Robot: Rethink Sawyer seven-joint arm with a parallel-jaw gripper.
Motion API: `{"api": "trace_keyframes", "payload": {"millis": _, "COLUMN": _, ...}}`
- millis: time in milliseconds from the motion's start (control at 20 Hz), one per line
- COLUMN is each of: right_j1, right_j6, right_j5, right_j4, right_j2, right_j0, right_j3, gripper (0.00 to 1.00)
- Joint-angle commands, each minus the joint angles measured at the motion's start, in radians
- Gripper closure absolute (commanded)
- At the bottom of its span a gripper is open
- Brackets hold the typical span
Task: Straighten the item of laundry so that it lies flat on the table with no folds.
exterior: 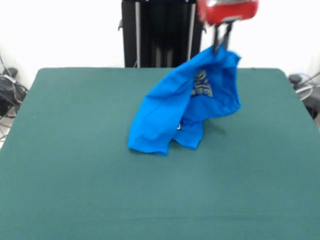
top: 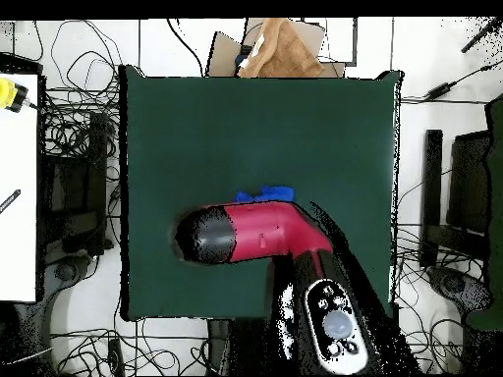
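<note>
Jaws [exterior: 220, 46] pinch blue T-shirt's [exterior: 185, 107] raised top edge.

1. The arm [top: 257, 232] has a glossy red shell.
2. Its rounded end cap [top: 206, 237] is black with a grey sheen.
3. Below the red shell, a light grey oval panel [top: 334, 326] carries round buttons.
4. Thin dark fingers [exterior: 218, 40] hang under the red shell.

Gripper [exterior: 218, 47] at top right of centre pinches the blue shirt [exterior: 185, 105], lifting its upper edge; its lower folds rest on the green table [exterior: 75, 165].
</note>
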Motion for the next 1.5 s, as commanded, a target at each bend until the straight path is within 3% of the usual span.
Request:
{"api": "trace_keyframes", "payload": {"millis": 50, "right_j1": -0.128, "right_j6": 0.436, "right_j5": 0.186, "right_j4": 0.102, "right_j2": -0.103, "right_j0": 0.214, "right_j3": -0.014, "gripper": 1.0}}
{"api": "trace_keyframes", "payload": {"millis": 400, "right_j1": -0.184, "right_j6": 0.613, "right_j5": 0.446, "right_j4": 0.119, "right_j2": -0.173, "right_j0": 0.392, "right_j3": -0.16, "gripper": 1.0}}
{"api": "trace_keyframes", "payload": {"millis": 700, "right_j1": -0.214, "right_j6": 0.709, "right_j5": 0.606, "right_j4": 0.116, "right_j2": -0.181, "right_j0": 0.463, "right_j3": -0.253, "gripper": 1.0}}
{"api": "trace_keyframes", "payload": {"millis": 900, "right_j1": -0.208, "right_j6": 0.716, "right_j5": 0.621, "right_j4": 0.132, "right_j2": -0.173, "right_j0": 0.467, "right_j3": -0.275, "gripper": 1.0}}
{"api": "trace_keyframes", "payload": {"millis": 1200, "right_j1": -0.215, "right_j6": 0.631, "right_j5": 0.464, "right_j4": 0.15, "right_j2": -0.185, "right_j0": 0.419, "right_j3": -0.158, "gripper": 1.0}}
{"api": "trace_keyframes", "payload": {"millis": 1500, "right_j1": -0.177, "right_j6": 0.394, "right_j5": 0.158, "right_j4": 0.191, "right_j2": -0.15, "right_j0": 0.283, "right_j3": 0.024, "gripper": 1.0}}
